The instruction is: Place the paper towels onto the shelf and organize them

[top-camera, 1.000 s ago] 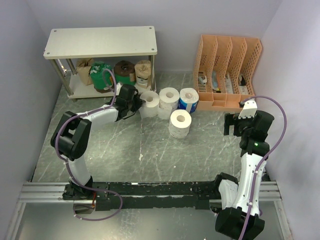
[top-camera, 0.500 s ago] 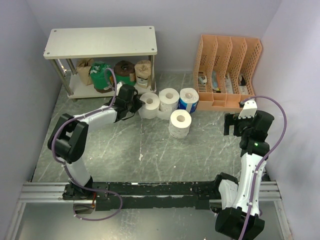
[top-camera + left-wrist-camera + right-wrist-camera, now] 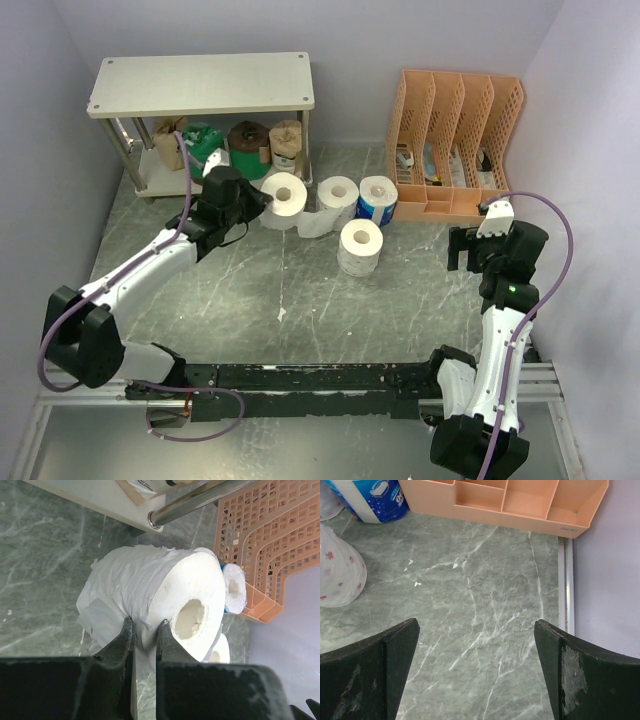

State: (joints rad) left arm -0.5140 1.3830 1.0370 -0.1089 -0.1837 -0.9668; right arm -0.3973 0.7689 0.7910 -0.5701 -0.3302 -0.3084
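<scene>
1. From above, the left fingers are clamped on a white roll. The roll is tipped so that its hollow core faces up, just beside the front right leg of the shelf. I'd say it is held there because the lower board is where it belongs: tan, green and brown bags and packages already stand in a row on that tier. Three more rolls wait on the counter. They are a second white roll, a blue-printed roll next to the orange file organizer, and a front roll standing alone. The right fingers hang well apart from all of them, off to the right.

2. From the left wrist, the two dark fingers are nearly together. They pinch a fold of the white roll's loose outer paper and do not span the cylinder. The paper is soft and crinkled, with ragged edges around a pale tube core. To my eye that is a thin hold, and the sheet could tear or the roll could swing. The shelf's shiny tube leg and pale board edge sit just above the roll.

3. From the right wrist, the scuffed black fingers are spread wide with nothing between them, above the green marbled counter. The blue-printed roll's glossy wrap shows at the top left. A white wrap with tiny flowers, probably the front roll, bulges in at the left edge. The organizer's smooth plastic base runs along the top.
</scene>
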